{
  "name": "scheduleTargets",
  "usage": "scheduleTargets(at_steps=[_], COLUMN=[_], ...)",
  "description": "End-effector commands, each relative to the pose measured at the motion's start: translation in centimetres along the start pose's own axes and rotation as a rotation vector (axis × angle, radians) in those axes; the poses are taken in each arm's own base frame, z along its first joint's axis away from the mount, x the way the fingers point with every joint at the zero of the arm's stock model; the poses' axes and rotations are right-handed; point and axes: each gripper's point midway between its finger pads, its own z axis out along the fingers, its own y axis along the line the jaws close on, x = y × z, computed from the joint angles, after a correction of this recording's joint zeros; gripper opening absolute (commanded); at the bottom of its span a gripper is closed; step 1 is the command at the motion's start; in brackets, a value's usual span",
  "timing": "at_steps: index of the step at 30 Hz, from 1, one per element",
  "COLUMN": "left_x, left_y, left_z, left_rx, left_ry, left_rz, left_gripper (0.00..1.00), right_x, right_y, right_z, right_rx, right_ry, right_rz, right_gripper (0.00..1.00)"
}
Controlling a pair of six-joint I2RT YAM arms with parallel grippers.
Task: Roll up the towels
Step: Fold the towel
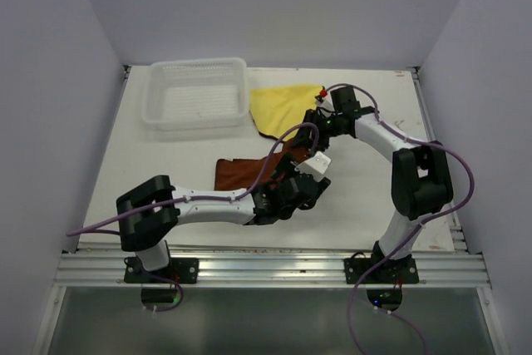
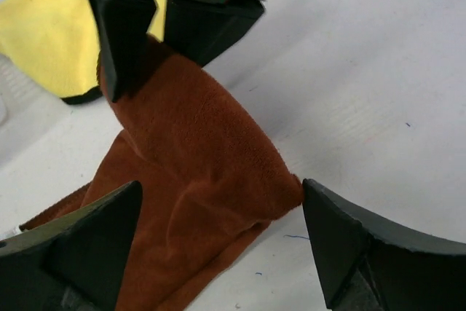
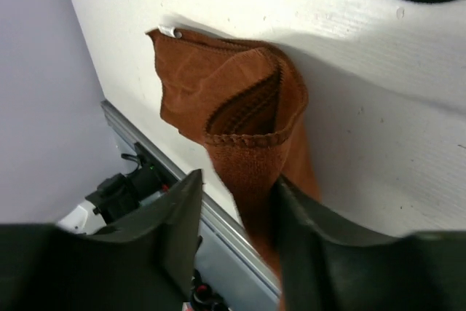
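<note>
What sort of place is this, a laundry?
Probably a robot test booth, not a laundry: left arm and right arm bolted to a metal rail at the edge of a white table, plain walls boxing it in, and a rust-brown towel, a yellow towel and a mesh basket as props.

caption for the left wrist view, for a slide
Open left gripper straddles the rust-brown cloth towel; right gripper meets its raised far end, bright yellow towel behind.

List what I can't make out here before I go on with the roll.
- Top view: the left arm covers one end of the rust-brown towel.
- Right wrist view: the bottom edge cuts off that towel between the fingers of the right gripper, so the grip is unclear.
- Left wrist view: the right gripper and the frame edges hide most of the yellow towel.
</note>
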Motion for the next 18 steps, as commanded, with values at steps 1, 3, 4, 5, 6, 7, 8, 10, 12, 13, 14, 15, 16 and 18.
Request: scheduleTargets(at_steps=[1, 3, 4, 5, 6, 7, 8, 10, 12, 13, 14, 15, 16, 18], left_x=[-4.6, -5.5, -5.7, -5.9, -6.6, -6.9, -7.2, -8.1, -8.0, -7.9, -7.6, -7.5, -7.4, -7.4], left_y=[-2.4, -2.3, -2.1, -1.9, -1.6, -1.2, -0.8, 0.7, 2.3, 4.1, 5.1, 6.1, 8.2, 9.5], left_z=[-0.6, -1.2, -1.4, -1.7, -2.5, -2.8, -3.2, -4.1, -4.6, -3.9, -3.9, -3.6, -2.8, -1.9], left_rx=[0.123, 0.144, 0.144, 0.145, 0.158, 0.156, 0.157, 0.146, 0.134, 0.102, 0.108, 0.100, 0.065, 0.061], left_ry=[-0.126, -0.141, -0.145, -0.143, -0.162, -0.168, -0.176, -0.194, -0.175, -0.158, -0.139, -0.133, -0.127, -0.098], left_rz=[-0.051, -0.048, -0.041, -0.038, -0.048, -0.045, -0.051, -0.093, -0.129, -0.182, -0.198, -0.218, -0.245, -0.256], left_gripper=[0.97, 0.99, 1.00, 1.00, 0.99, 0.99, 1.00, 1.00, 0.99, 1.00, 1.00, 1.00, 0.99, 0.99], right_x=[-1.6, -2.2, -2.2, -2.5, -2.9, -2.9, -3.4, -3.9, -4.1, -4.2, -3.6, -3.3, -3.4, -1.4], right_y=[1.0, 1.0, 0.3, -0.2, -0.1, -0.5, -1.5, -2.6, -3.7, -3.9, -4.8, -5.1, -5.1, -6.3], right_z=[-2.4, -2.9, -3.1, -3.4, -3.8, -4.3, -4.7, -5.5, -6.4, -6.7, -7.0, -7.2, -7.2, -6.9], right_rx=[0.011, 0.039, 0.085, 0.118, 0.139, 0.167, 0.231, 0.303, 0.366, 0.376, 0.407, 0.412, 0.401, 0.394], right_ry=[-0.055, -0.075, -0.082, -0.092, -0.110, -0.116, -0.152, -0.187, -0.235, -0.259, -0.280, -0.291, -0.318, -0.312], right_rz=[-0.062, -0.070, -0.072, -0.076, -0.088, -0.094, -0.094, -0.101, -0.098, -0.101, -0.088, -0.091, -0.090, -0.057], right_gripper=[0.49, 0.55, 0.59, 0.61, 0.63, 0.66, 0.67, 0.69, 0.69, 0.70, 0.72, 0.73, 0.73, 0.73])
